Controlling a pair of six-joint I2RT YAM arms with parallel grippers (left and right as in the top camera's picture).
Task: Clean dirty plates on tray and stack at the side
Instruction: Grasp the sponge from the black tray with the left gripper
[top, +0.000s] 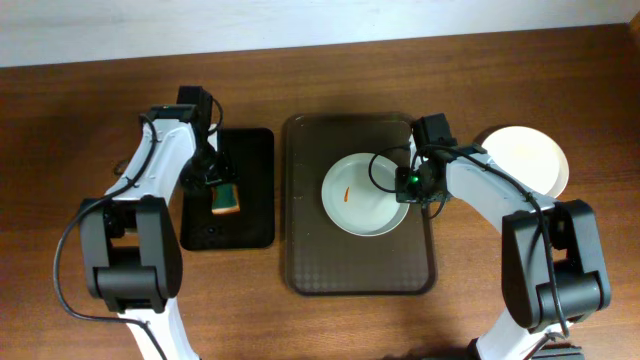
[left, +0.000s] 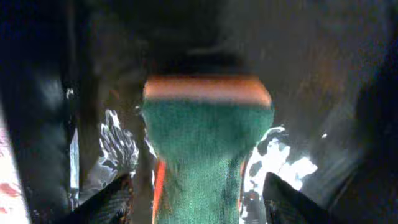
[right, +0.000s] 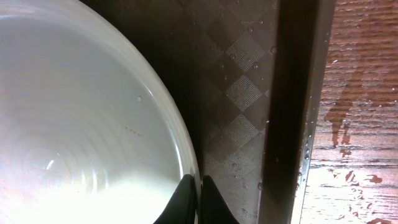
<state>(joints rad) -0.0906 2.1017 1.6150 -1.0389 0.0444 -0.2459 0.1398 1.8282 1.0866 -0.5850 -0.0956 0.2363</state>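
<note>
Presently our right gripper (right: 200, 202) is all but closed. Its two fingertips are pinched on the right-hand rim of the smeared plate (right: 81, 124), one tip inside the rim and one outside, as far as the wrist view shows. That plate lies flat near the middle of the tray (right: 242, 93). Its orange smear (top: 346, 192) sits left of centre, away from our fingers. Our left gripper (left: 199, 202) hangs over the black tray (top: 250, 150), with its fingers either side of the green-and-orange sponge (left: 205, 130). The wrist view is blurred, but the fingers are open and merely flank the sponge.

We judge the step in hand to be the wiping of this plate, with the right arm steadying it by the rim while the sponge is fetched. The next move, as we read it, calls for the left arm to carry the sponge across to the tray and down onto the smear. It must keep clear of the right fingers, and the right grip must be firm enough that the plate neither slides nor tips.

As for containers, the tray holds only this one plate. The black tray shows glints of water beneath the sponge. On the table (top: 100, 80), right of the tray, lies the side plate (top: 530, 155), white with no smear showing. Whether it is one plate or a stack we cannot tell.
</note>
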